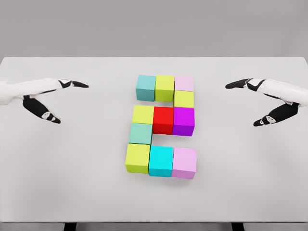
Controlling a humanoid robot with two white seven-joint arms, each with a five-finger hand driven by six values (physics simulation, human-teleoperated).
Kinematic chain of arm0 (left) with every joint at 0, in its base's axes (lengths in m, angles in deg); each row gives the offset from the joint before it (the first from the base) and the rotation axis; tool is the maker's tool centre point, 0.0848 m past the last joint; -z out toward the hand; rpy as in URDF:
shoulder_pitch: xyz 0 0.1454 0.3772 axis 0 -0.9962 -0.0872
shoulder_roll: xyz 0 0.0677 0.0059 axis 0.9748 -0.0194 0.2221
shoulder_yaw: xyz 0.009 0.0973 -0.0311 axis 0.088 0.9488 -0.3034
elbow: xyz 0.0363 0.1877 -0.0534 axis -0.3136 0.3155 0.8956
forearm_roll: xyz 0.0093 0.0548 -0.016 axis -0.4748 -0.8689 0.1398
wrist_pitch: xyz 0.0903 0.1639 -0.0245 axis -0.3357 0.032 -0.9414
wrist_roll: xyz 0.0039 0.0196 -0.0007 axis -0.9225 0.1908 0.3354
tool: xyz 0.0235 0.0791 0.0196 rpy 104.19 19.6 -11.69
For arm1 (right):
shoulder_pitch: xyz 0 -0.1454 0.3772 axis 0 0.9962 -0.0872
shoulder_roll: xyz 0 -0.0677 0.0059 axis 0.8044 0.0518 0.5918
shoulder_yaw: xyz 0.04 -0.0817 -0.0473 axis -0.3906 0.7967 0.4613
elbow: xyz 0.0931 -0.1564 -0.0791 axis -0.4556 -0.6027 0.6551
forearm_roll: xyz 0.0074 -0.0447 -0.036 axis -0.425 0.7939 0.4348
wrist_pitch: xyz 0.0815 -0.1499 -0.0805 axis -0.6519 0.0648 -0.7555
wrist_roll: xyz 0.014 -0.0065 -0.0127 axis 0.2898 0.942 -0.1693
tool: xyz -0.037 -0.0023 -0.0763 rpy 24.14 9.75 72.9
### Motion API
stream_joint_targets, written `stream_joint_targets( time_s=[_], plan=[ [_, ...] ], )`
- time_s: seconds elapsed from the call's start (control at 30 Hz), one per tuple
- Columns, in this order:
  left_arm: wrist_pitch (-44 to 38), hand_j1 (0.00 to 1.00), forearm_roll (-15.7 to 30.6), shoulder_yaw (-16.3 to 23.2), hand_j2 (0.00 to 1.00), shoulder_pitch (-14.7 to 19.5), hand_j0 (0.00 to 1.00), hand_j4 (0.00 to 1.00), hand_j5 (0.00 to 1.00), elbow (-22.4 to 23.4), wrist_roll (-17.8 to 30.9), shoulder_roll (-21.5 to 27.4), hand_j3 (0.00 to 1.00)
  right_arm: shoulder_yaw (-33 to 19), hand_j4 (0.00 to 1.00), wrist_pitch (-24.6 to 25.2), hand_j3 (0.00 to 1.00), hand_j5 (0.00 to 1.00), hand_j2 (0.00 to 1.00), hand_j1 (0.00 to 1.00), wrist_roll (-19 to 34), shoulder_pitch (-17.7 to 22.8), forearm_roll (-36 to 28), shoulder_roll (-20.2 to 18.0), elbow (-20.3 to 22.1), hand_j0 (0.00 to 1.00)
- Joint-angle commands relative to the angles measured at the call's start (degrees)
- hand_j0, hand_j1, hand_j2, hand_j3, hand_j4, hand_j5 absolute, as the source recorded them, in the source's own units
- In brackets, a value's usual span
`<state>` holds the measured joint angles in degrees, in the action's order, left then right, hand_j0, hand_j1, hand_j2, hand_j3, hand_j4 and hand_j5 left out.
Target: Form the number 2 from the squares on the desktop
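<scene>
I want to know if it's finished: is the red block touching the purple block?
Touching. The head view shows the red block pressed side by side against the purple block, with no table showing between them.

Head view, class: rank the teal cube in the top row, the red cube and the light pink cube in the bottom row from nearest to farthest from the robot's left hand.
1. Teal cube, top row's left end, nearest the left hand.
2. Red cube, middle of the figure.
3. Light pink cube, bottom row's right end, farthest.

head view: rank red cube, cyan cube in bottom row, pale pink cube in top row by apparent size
1. cyan cube, largest-looking
2. red cube
3. pale pink cube, smallest-looking

The order follows nearness to the camera, so the true sizes may be equal; I cannot tell.
</scene>
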<state>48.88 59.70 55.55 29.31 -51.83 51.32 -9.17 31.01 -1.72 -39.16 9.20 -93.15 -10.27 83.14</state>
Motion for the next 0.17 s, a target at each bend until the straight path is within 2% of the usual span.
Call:
stream_joint_targets(
  time_s=[0.0,0.13],
  plan=[
    [4.7,1.00,6.7,-2.4,1.00,-0.2,1.00,1.00,1.00,-0.7,0.0,4.1,1.00,0.0,1.00,0.2,1.00,1.00,1.00,1.00,0.0,0.0,-0.5,-0.1,0.0,1.00],
    [4.7,1.00,7.1,-2.3,1.00,-2.7,1.00,1.00,1.00,-0.7,0.0,3.9,1.00,0.0,1.00,0.2,1.00,1.00,1.00,1.00,0.0,0.0,-0.5,-0.1,0.0,1.00]
  ],
)
